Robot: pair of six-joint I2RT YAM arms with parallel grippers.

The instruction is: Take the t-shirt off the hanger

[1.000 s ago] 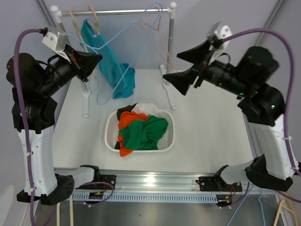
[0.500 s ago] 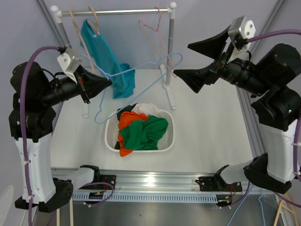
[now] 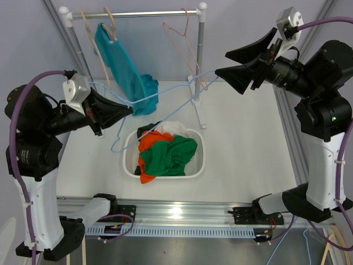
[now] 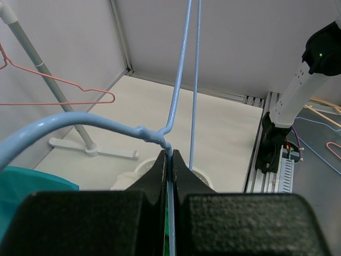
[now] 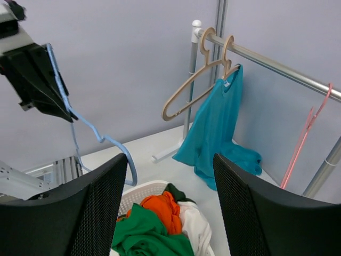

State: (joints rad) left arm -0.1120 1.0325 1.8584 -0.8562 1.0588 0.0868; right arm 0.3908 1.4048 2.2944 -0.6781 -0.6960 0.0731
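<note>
White tabletop (image 3: 248, 154), grey wall (image 3: 149, 44) behind

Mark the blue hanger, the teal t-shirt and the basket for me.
blue hanger (image 4: 74, 116), left wrist view, on its curved wire.
teal t-shirt (image 3: 118, 62), top view, on the middle of the cloth.
basket (image 3: 201, 155), top view, on its right rim.

Plain grey walls (image 3: 143, 44) enclose a white table (image 3: 248, 154) edged by an aluminium rail (image 3: 182, 212).
</note>
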